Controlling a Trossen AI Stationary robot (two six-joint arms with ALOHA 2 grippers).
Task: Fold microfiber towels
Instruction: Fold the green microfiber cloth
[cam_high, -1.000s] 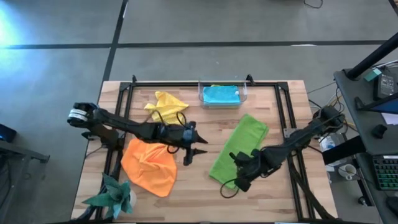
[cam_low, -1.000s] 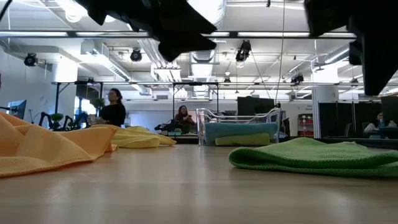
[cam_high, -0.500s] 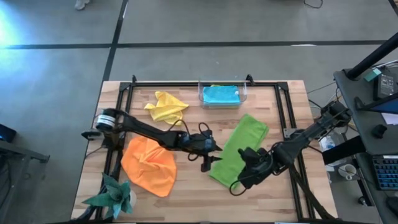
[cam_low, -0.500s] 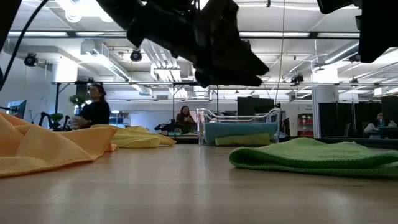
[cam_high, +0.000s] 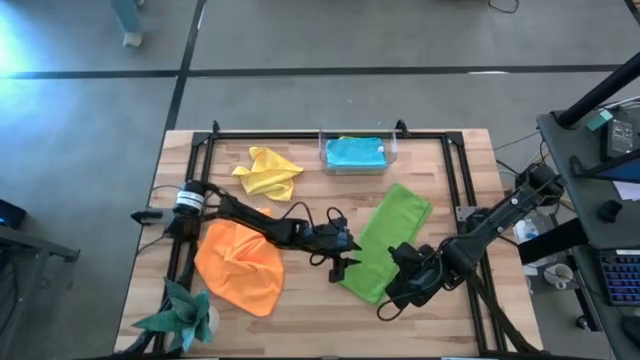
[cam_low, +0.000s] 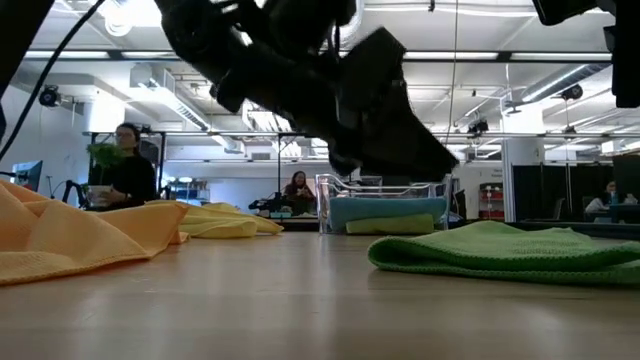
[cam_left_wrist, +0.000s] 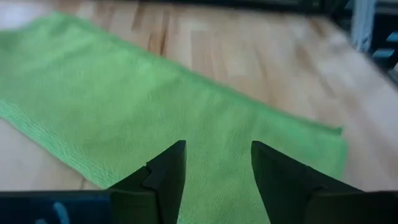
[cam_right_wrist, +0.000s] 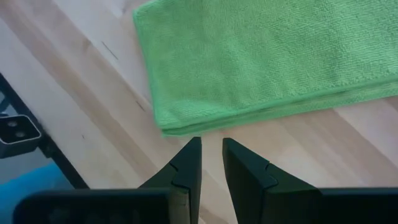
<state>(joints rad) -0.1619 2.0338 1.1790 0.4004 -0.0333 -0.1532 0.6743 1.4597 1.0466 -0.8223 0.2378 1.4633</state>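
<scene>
A lime green towel (cam_high: 385, 243), folded into a long strip, lies flat on the table right of centre. It also shows in the low view (cam_low: 500, 252). My left gripper (cam_high: 345, 262) is open and hovers over the strip's near left part (cam_left_wrist: 186, 106), clear of it. My right gripper (cam_high: 396, 296) hangs above the table just off the strip's near end (cam_right_wrist: 249, 68). Its fingers are a narrow gap apart and hold nothing. An orange towel (cam_high: 238, 265) lies crumpled at the near left and a yellow one (cam_high: 268, 170) at the far left.
A clear container (cam_high: 357, 152) at the far edge holds a folded blue towel, and in the low view a green one shows under it (cam_low: 390, 224). A teal spiky ornament (cam_high: 182, 315) stands at the near left corner. A black frame (cam_high: 300, 135) runs round the table. People show in the room beyond.
My left gripper has travelled toward the table's right edge, from beside the orange towel to over the green strip's near left part. My right gripper has drawn back a little from the strip's near end. The green towel has stayed where it lay.
</scene>
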